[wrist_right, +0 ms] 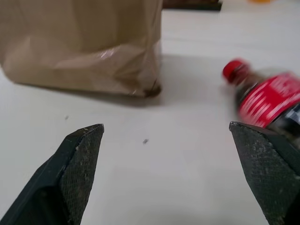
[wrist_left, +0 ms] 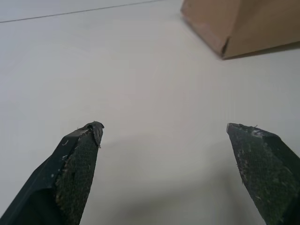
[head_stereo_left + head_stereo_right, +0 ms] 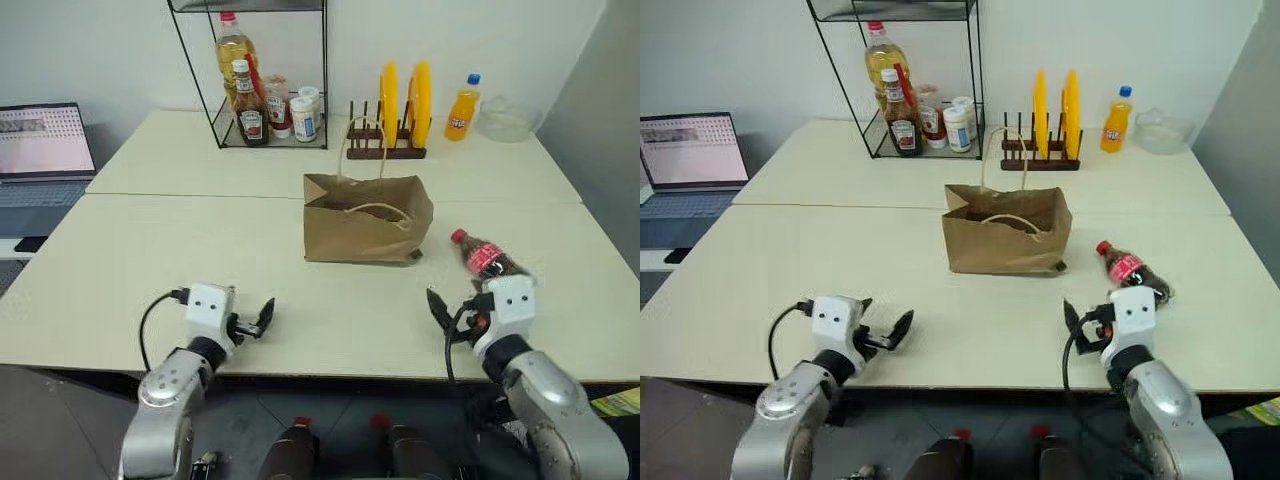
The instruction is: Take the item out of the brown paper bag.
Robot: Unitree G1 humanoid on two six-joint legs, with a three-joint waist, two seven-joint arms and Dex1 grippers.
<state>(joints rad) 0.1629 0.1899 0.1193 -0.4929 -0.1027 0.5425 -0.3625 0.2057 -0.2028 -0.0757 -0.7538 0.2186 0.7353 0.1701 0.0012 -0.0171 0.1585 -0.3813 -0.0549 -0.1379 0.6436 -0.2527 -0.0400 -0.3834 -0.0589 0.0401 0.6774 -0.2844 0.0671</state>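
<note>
The brown paper bag stands open in the middle of the table, one cord handle standing up at the back and the other drooping at the front. The item, a small cola bottle with a red cap and red label, lies on its side on the table to the right of the bag. Close to the table's front edge my right gripper is open just in front of the bottle, with nothing between its fingers. My left gripper is open and empty at the front left. The bag's corner lies ahead of it.
At the back stand a wire shelf with a ketchup bottle, an oil bottle and jars, a plate rack with yellow plates, an orange soda bottle and a glass bowl. A laptop sits at the far left.
</note>
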